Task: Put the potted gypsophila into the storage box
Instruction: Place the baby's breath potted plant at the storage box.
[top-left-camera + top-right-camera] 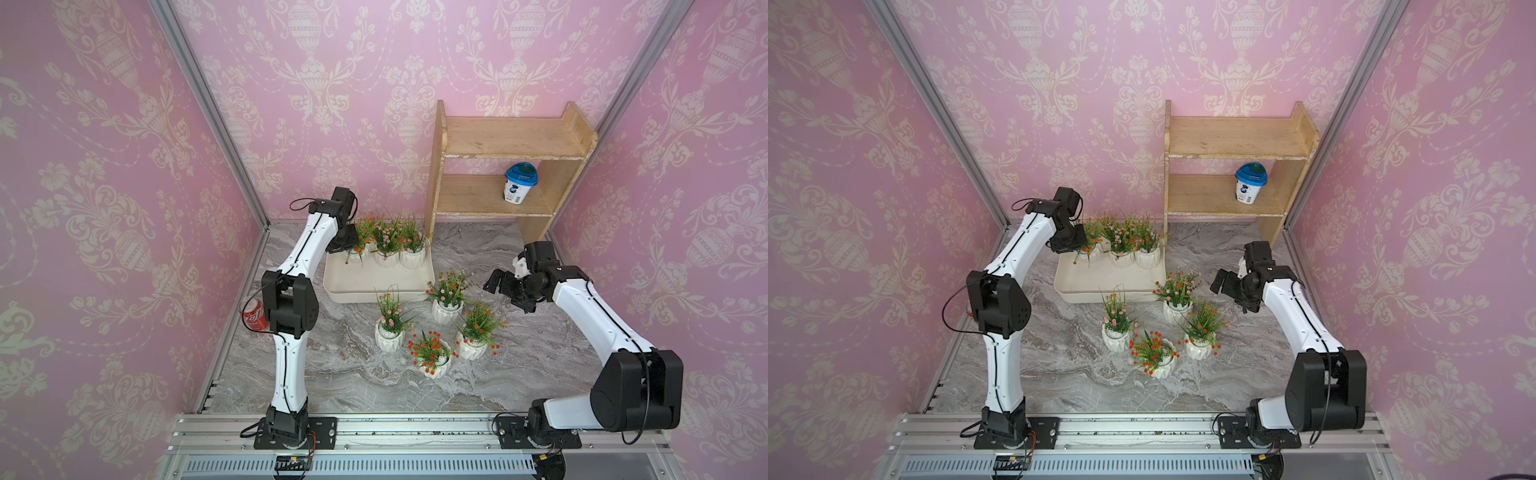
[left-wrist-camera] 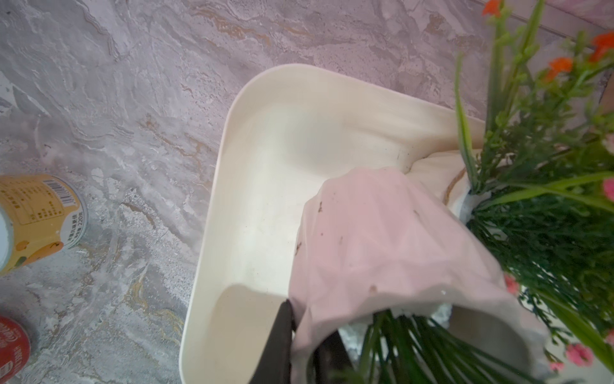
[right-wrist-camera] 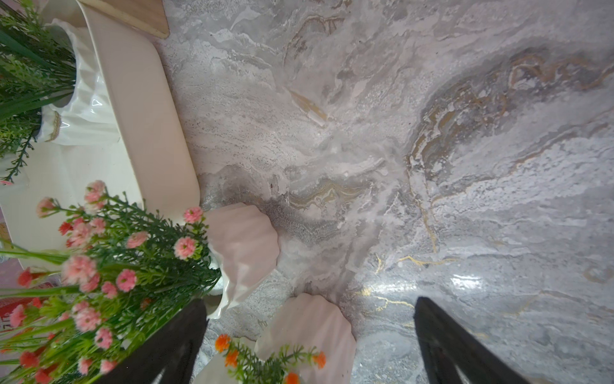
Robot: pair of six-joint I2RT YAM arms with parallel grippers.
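On a grey marble tabletop (image 1: 345,386) walled in pink damask paper, the left gripper (image 1: 345,244) is clamped on the rim of one potted gypsophila (image 2: 382,249). Its black fingers (image 2: 282,335) pinch the white ribbed wall at the far left corner of the storage box (image 1: 374,286). Whether that pot's base rests on the box floor cannot be told. A second pot (image 1: 386,259) and a third pot (image 1: 413,257) stand upright beside it in a row along the box's far wall, sprigs crowding together. Four more wait outside on the marble. A pink-blossomed pot (image 1: 446,309) sits just beside the box's near right corner, and a tall-leaved pink pot (image 1: 389,338) stands near the box's front wall. An orange-flowered pot (image 1: 471,349) stands off to the right, and a red-flowered pot (image 1: 437,365) is closest to the arms' mounting rail. The right gripper (image 1: 500,286) hangs above the table with its jaws spread wide and nothing between them, a little to the right of the pink-blossomed pot. Its dark fingers (image 3: 448,342) frame marble and part of the orange-flowered pot below in the right wrist view. A red soda can (image 1: 254,314) stands at the table's left edge behind the left arm's elbow, and a yellow can (image 2: 36,219) shows near it in the left wrist view. At the back right, a two-tier wooden shelf (image 1: 511,141) carries a blue-lidded tub (image 1: 519,185) on its lower board.
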